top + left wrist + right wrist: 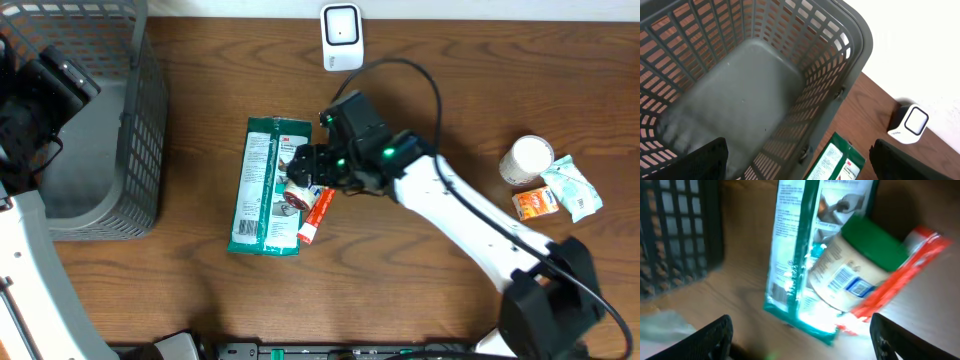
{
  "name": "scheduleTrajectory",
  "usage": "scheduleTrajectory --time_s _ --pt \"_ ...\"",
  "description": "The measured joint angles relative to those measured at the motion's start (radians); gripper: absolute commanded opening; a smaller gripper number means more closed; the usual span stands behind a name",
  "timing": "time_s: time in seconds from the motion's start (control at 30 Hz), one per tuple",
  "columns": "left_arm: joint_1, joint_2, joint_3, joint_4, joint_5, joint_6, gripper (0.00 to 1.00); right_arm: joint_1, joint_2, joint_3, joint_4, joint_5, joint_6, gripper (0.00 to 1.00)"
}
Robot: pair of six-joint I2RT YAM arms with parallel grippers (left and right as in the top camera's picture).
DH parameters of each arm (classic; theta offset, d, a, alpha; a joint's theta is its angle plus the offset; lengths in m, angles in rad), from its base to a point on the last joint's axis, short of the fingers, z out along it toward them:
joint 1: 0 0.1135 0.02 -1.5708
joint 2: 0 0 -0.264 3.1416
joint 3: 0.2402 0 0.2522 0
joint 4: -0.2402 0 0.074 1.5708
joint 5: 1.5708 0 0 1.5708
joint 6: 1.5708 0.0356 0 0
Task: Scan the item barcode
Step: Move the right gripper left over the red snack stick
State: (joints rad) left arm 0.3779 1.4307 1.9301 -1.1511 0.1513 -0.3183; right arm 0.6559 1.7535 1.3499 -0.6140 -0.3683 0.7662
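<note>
i am counting one grey basket [140,150] at the far left, cut off by the picture's edges. my left gripper [800,167] is hanging over it with its fingers [705,160] spread wide, gripping nothing. only the basket's bare floor is lying below them.

right of the basket, one green packet [258,190] is lying flat on the table [180,290]. one jar [840,277] with a green lid is lying on its side on the packet's right part, a barcode showing on its label. one red tube [314,215] is lying against the packet's right edge, touching the jar.

my right gripper [305,172] is hovering just over the jar. its fingers [710,340] are standing wide apart with nothing between them, the jar sitting beyond the tips.

one white scanner [341,37] is standing at the far edge, well apart from the jar.

at the right, three things are clustering together: one white tub [526,160], one orange packet [536,203] and one pale green packet [574,187].

from overhead the jar is showing only a sliver, my right gripper covering most of it. the right wrist view is blurring, so i am not making out the packet's print. the labels on the three right-hand things are too small to read.
</note>
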Motion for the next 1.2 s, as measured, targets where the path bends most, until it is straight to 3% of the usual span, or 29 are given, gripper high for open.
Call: scheduleTrajectory --time_s 0.1,0.27,0.4,0.7,1.2 --pt "0.000 0.000 0.000 0.000 0.000 0.000 0.88 0.016 0.043 -0.001 0.073 -0.019 0.134 0.76" --pt "0.000 0.000 0.000 0.000 0.000 0.000 0.88 0.058 0.093 -0.003 0.253 -0.029 0.235 0.63" --pt "0.000 0.000 0.000 0.000 0.000 0.000 0.88 0.097 0.095 -0.003 0.338 0.005 0.257 0.64" --pt "0.000 0.000 0.000 0.000 0.000 0.000 0.88 0.133 0.095 -0.003 0.248 0.124 0.263 0.64" --pt "0.000 0.000 0.000 0.000 0.000 0.000 0.88 0.135 0.140 -0.003 0.327 0.273 0.243 0.63"
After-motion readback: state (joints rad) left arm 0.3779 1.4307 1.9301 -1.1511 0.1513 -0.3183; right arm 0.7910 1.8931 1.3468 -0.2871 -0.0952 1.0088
